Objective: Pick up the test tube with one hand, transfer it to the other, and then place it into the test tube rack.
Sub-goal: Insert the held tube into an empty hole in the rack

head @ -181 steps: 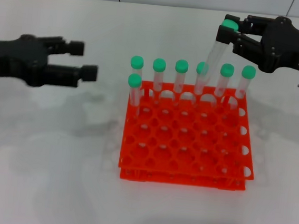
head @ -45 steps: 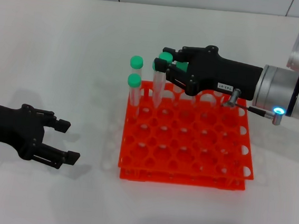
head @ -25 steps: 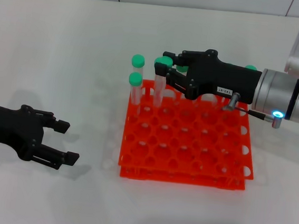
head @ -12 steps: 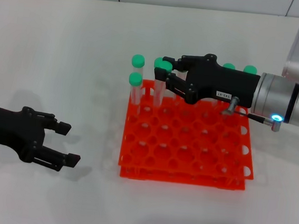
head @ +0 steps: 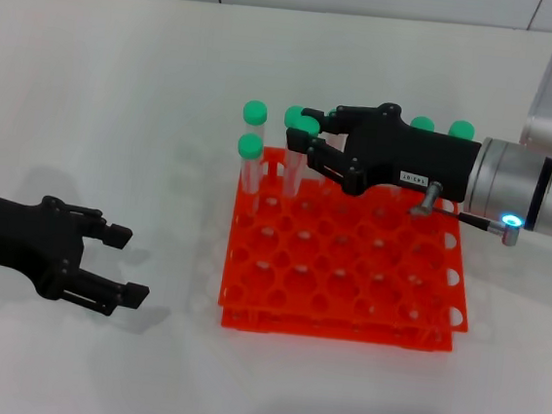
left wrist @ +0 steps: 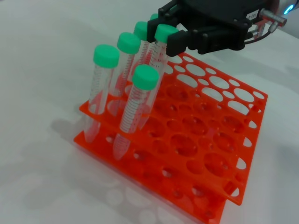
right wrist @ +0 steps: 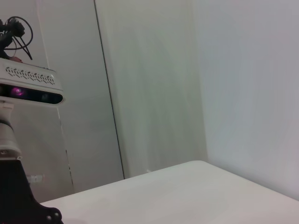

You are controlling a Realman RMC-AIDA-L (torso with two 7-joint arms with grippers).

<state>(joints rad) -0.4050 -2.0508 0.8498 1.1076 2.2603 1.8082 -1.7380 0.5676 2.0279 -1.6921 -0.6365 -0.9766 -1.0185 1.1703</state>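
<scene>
The orange-red test tube rack (head: 337, 330) sits mid-table and also shows in the left wrist view (left wrist: 212, 156). The test tube (head: 306, 127) with its green cap stands slightly tilted in a second-row hole near the rack's back left, seen too in the left wrist view (left wrist: 164, 35). My right gripper (head: 314, 134), labelled, hovers over the rack's back rows. It is nearly closed, its fingertips either side of the cap and gripping it. My left gripper (head: 124, 265) rests low at the table's left, open and empty.
Several other green-capped tubes stand in the rack: two at the back left (head: 255, 111), one in the second row (head: 249, 147), and two caps (head: 461, 130) behind my right arm. The rack's front rows have open holes. The right wrist view shows mostly walls and the table.
My right gripper's fingers still hold the test tube and the hand has moved down and left. The tube now stands in the rack. The left arm has moved down.
</scene>
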